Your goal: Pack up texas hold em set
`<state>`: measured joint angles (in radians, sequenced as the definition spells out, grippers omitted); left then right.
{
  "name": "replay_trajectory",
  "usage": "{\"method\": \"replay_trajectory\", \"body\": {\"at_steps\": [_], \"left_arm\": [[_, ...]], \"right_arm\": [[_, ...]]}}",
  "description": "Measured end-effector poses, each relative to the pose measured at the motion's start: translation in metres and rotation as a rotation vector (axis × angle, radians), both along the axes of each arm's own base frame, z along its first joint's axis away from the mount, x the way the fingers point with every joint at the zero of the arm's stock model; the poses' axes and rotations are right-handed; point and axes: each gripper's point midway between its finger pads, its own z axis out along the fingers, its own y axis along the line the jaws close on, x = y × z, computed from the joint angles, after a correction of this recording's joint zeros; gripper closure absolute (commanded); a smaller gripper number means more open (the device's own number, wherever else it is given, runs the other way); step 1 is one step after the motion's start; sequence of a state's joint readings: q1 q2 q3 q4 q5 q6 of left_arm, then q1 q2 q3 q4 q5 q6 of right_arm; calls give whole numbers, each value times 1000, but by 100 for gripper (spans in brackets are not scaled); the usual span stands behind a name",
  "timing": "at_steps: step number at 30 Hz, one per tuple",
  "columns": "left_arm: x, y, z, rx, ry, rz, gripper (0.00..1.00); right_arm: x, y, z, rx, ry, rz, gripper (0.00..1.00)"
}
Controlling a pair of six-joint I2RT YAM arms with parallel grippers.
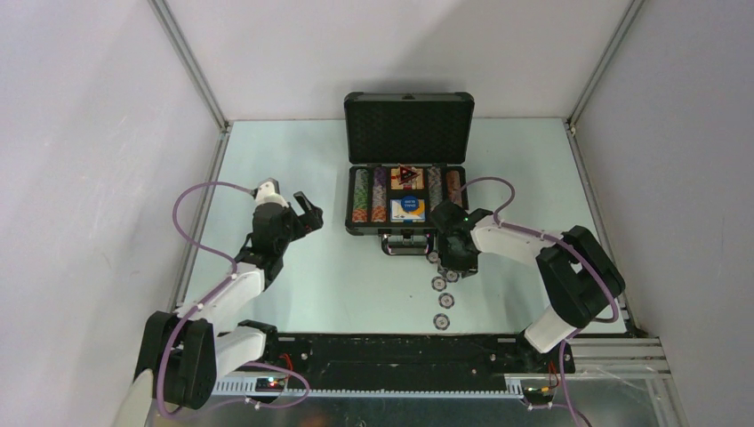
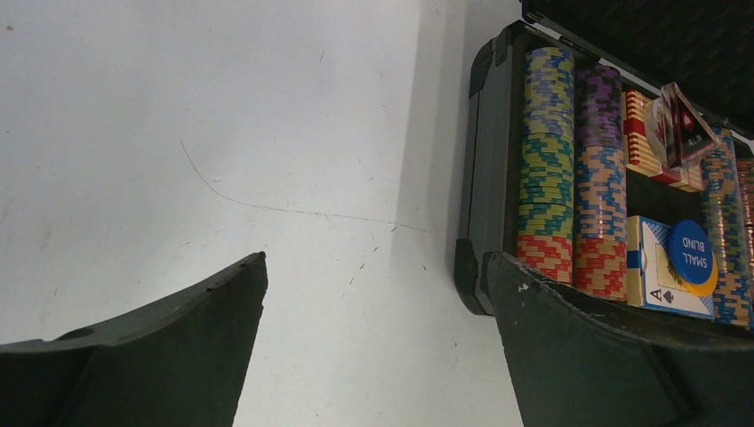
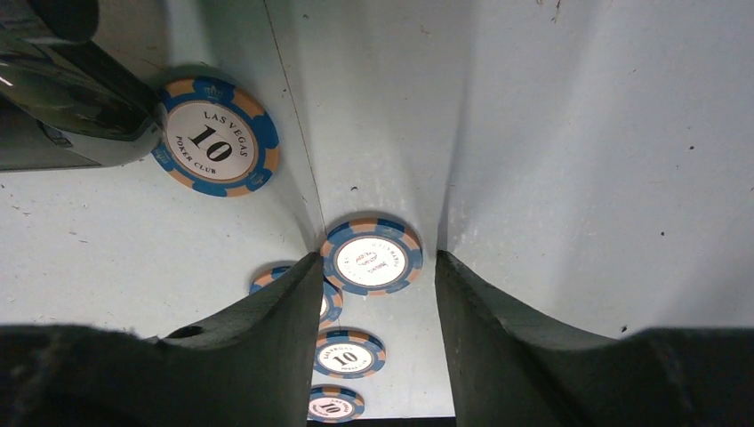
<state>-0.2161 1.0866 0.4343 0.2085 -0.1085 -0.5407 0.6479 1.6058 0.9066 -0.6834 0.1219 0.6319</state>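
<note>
On the pale table, left jaws gape empty; right jaws loosely straddle a poker chip.

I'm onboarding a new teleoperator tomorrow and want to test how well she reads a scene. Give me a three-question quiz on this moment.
1. True or false: the lid of the briefcase is shut.
2. In the right wrist view, which number is printed on the upper-left chip? A) 5 B) 10 C) 100
3. Which gripper has its fingers on either side of a loose chip lying on the table?
Key: 1 false, the lid stands open. 2 B. 3 the right gripper; the left gripper is open and holds nothing.
</note>
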Motion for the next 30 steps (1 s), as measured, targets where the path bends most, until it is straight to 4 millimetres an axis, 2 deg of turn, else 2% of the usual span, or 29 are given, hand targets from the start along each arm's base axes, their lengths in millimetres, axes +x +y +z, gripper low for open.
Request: {"method": "replay_trajectory", "body": {"at_steps": [3,6,16,22,30], "left_arm": [[0,0,0,0,0,0,2],[0,0,0,0,0,0,2],[0,0,-3,2,10,0,2],[0,0,-5,3,15,0,2],[0,0,-6,4,16,0,2]], "right_arm": [[-1,0,0,1,3,4,57],[-2,0,0,2,4,5,60],[-5,-4,2,-2,-7,7,59],[-8,-5,12,-14,-37,27,58],[-21,13,17,5,-44,101,57]]}}
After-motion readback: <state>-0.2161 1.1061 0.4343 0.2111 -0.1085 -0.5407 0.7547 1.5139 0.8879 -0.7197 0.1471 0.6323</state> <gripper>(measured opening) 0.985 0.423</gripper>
